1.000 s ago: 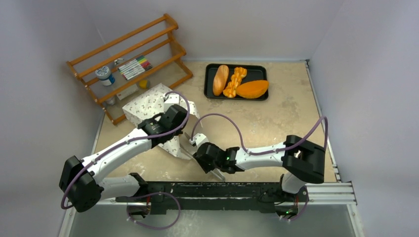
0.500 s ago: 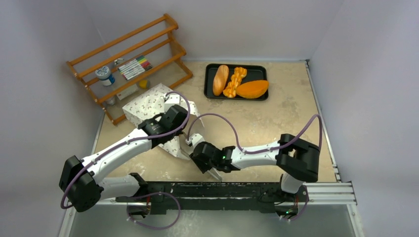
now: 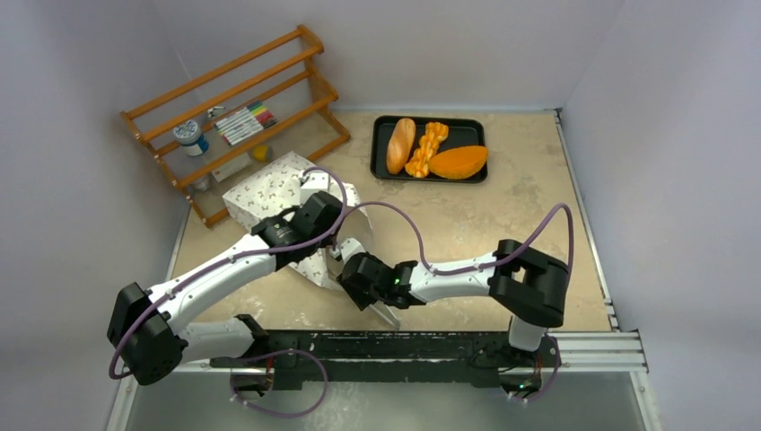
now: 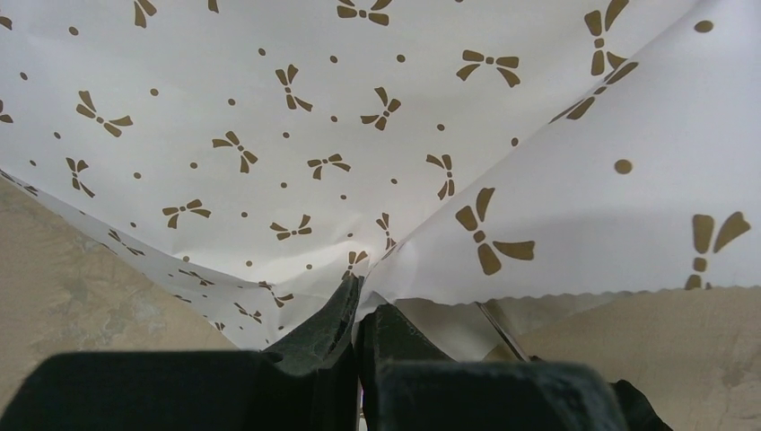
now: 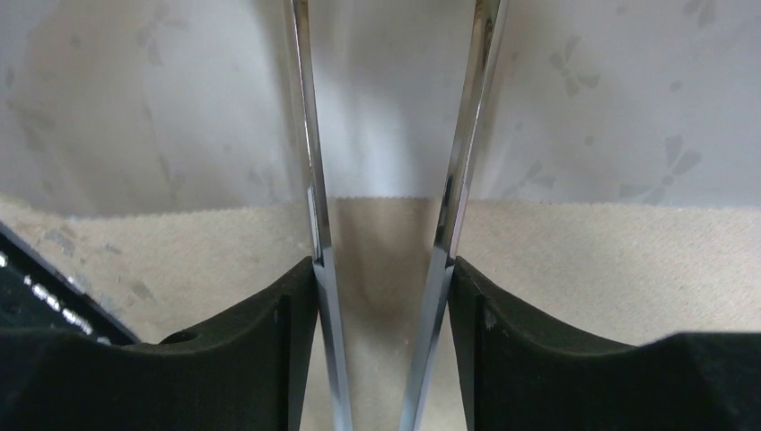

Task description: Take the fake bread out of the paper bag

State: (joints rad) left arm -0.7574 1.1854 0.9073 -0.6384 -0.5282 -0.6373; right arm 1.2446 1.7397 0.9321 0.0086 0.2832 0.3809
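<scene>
One beige table [image 3: 502, 224] is carrying everything, with both arms reaching over it from the near edge. Standing at the far left corner is a wooden rack [image 3: 235, 117], which is holding a small jar and a row of markers. Just in front of that rack, the paper bag [image 3: 269, 190] is lying on its side on the left half of the table, its mouth facing the right arm. Well apart from it, at the far side, a black tray [image 3: 467, 133] is holding three pieces of fake bread [image 3: 400, 145] side by side: a long loaf, a braided piece and a wedge-shaped one. Whether anything is lying inside the bag cannot be told.

The left gripper [image 4: 359, 301] is pinching the bag's paper near its scalloped edge, with the jaws clenched tight on a fold and the printed sheet lifting away above them. The right gripper [image 5: 390, 90] is pointing low into the bag's mouth, the two shiny arms of the metal tongs it is holding standing apart with only table and pale paper showing between them.
</scene>
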